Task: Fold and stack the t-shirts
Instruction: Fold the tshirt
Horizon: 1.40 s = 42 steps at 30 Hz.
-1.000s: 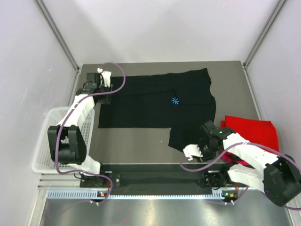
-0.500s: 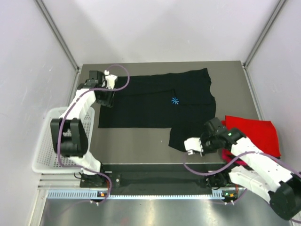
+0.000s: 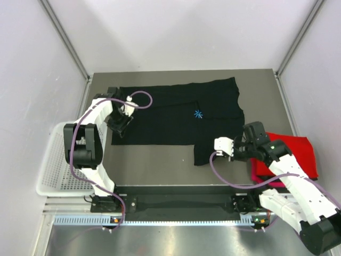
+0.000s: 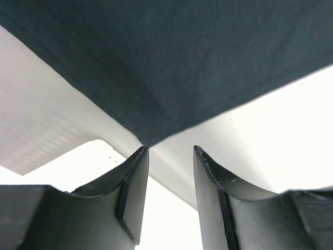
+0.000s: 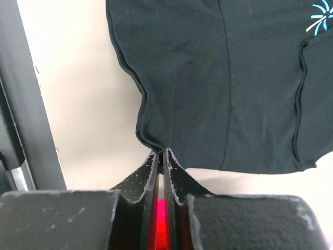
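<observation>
1. The black t-shirt (image 3: pixel 176 114) lies spread flat on the far half of the worktop (image 3: pixel 154 162). Its light-blue mark (image 3: pixel 198 113) faces up, and a flap at its right reaches toward the near edge.
2. The right end effector (image 5: pixel 160 154) is closed on the edge of that flap. The cloth puckers where the fingertips pinch it.
3. A pink-red sliver shows low between the right fingers (image 5: pixel 147 177). What it belongs to is unclear.
4. The left end effector (image 4: pixel 169 152) has its jaws apart at the shirt's near left corner. The corner's tip sits at the gap, but the blurred, washed-out wrist view does not show whether it touches them.
5. The red t-shirt (image 3: pixel 292 150) lies folded at the worktop's right side, and the right arm hides its near left part.
6. A white mesh basket (image 3: pixel 52 168) sits left of the worktop, partly covered by the left arm.
</observation>
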Motion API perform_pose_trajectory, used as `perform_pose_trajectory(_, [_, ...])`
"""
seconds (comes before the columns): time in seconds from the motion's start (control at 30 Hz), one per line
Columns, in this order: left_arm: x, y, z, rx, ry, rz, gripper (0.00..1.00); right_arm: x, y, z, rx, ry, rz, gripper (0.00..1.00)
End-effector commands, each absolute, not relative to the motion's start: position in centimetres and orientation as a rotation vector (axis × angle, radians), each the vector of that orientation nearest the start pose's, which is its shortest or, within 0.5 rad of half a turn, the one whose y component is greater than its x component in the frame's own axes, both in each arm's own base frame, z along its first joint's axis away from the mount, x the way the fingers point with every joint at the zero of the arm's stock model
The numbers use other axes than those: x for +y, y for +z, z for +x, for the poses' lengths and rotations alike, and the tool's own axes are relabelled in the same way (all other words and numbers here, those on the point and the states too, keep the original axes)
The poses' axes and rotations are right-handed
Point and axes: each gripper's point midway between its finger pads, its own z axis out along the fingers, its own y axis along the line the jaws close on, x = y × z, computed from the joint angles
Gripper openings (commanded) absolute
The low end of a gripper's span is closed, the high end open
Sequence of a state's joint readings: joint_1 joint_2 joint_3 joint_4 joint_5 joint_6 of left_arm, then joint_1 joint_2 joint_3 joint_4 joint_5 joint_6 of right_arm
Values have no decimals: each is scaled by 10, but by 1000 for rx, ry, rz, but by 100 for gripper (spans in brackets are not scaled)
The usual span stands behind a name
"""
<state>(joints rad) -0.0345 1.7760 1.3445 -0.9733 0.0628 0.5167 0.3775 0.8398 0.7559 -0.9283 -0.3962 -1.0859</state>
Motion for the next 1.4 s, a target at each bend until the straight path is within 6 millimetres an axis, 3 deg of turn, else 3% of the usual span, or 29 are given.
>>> perform_pose_trajectory(0.0, [10,70,307,2915,11,1018,45,120,152,194,1683,232,-1698,5])
perform_pose_trajectory(0.13, [26,67,300,2946,111,1120,47,121,149,195,1689,238,-1695,5])
perform_pose_trajectory(0.27, [30,65,310,2919,171,1125,47,122,144,195,1704,258,-1688,5])
perform_pose_trajectory(0.57, [23,33,306,2930,170,1249,49,123,139,195,1718,267,-1690,5])
perform_pose_trajectory(0.7, [29,18,309,2948,237,1256,47,122,136,196,1726,267,-1693,5])
perform_pose_trajectory(1.0, [38,5,313,2935,332,1255,47,122,126,192,1747,292,-1698,5])
perform_pose_trajectory(1.13, [37,-3,312,2953,322,1258,40,125,128,194,1749,303,-1682,6])
perform_pose_trajectory(1.37, [34,-18,324,2952,315,1292,41,124,129,195,1757,296,-1680,6])
